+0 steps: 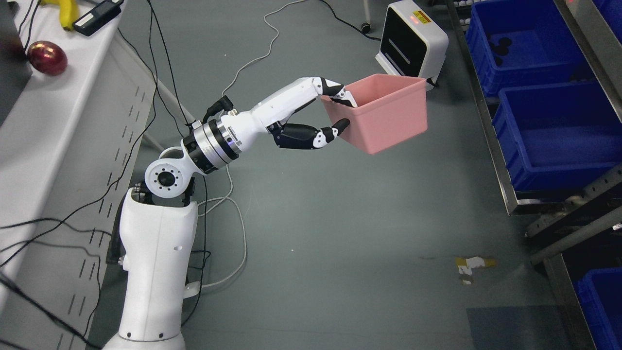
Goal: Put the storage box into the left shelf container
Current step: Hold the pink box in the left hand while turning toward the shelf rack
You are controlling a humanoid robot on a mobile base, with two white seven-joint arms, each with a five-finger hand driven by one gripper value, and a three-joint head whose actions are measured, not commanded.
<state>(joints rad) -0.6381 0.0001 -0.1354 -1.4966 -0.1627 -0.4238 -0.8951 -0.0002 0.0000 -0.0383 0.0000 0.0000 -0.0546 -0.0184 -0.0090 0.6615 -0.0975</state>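
There, pink storage box (384, 114) in left hand (311, 116), near blue shelf containers (549, 141).

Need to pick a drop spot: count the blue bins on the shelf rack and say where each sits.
4 show. One blue bin at upper right, a second just below it, a third cut off at the lower right corner, a fourth barely showing at the top right corner. More may lie out of frame.
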